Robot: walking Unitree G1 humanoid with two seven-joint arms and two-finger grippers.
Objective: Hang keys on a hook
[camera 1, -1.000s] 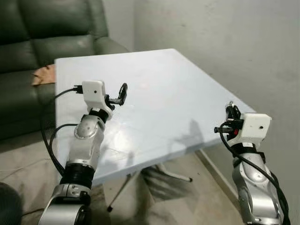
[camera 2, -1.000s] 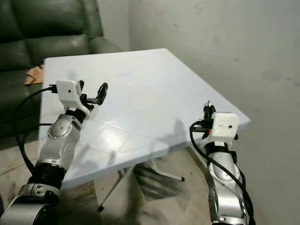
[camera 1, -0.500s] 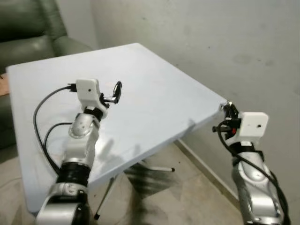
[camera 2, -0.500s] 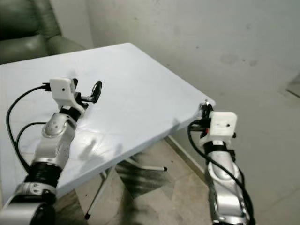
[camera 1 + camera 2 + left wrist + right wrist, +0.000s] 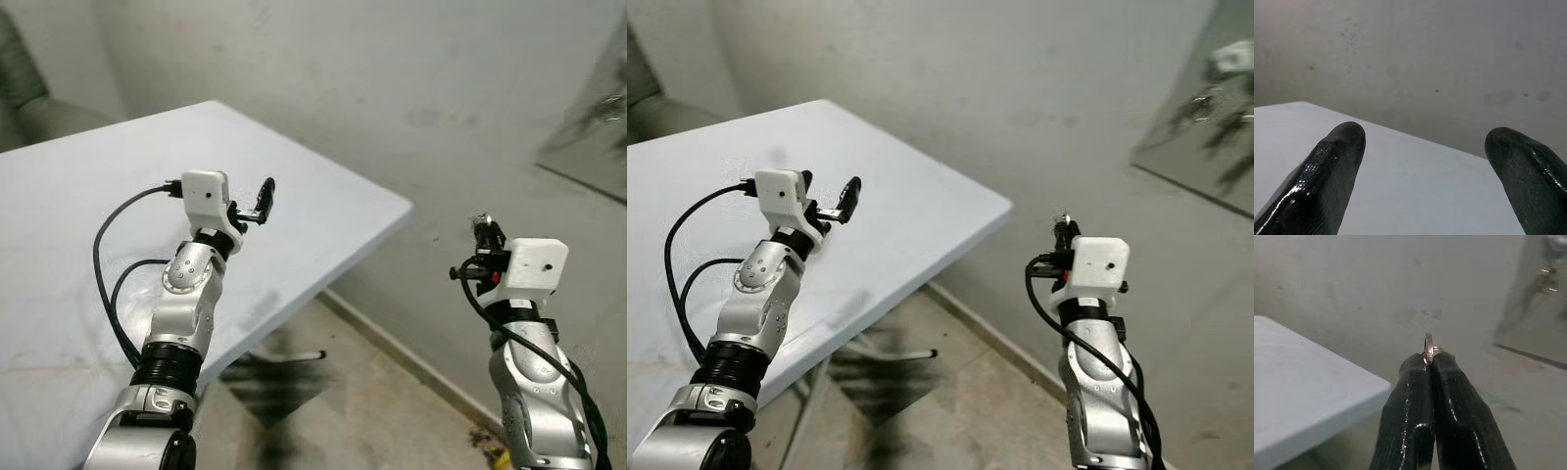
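Carry step. Right gripper, clear of the white plastic table w/ wall behind, pinched tight on small silver key ring; keys prob. hidden below. Left gripper spread wide, empty, over table. Next: locate hook, approach.

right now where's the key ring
The key ring is pinched in the right gripper, held in the air off the white table's corner, facing the grey wall.

A white table stands near a stained grey wall, over a mottled floor.
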